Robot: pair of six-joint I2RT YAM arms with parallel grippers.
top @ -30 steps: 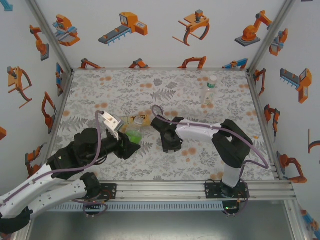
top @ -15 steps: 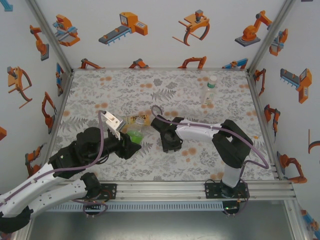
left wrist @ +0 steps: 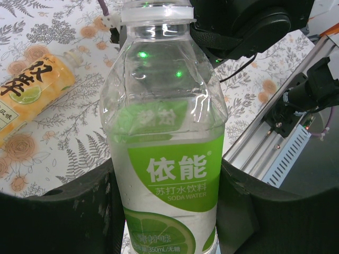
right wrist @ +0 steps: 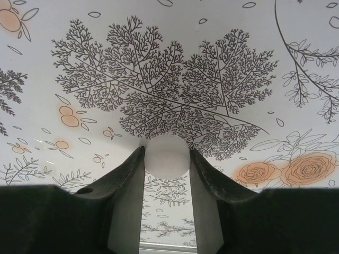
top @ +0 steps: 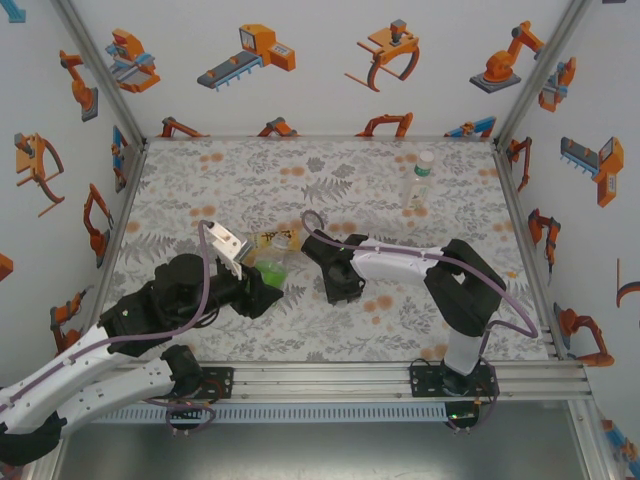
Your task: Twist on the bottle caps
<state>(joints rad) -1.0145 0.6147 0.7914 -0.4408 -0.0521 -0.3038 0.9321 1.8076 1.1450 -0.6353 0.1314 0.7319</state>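
Grip is solid on the left: the left gripper point(left wrist: 168, 211) has its two dark fingers clamped on the lower body of the green bottle point(left wrist: 164, 106), one finger on each side of the green label. From above, the bottle is tilted and raised off the table point(top: 330, 180) at centre-left. Its neck runs out past the top edge of the wrist picture, so I can't tell whether it is capped.

Over to the right gripper point(right wrist: 166, 161), low over the fern print, fingertips pressed against both sides of a pale cap point(right wrist: 166, 153) that looks to sit on the table.

Just beyond the green bottle, the amber bottle point(left wrist: 29, 95) lies on its side. The clear bottle point(top: 418, 178) stands upright, well apart, at the far right.
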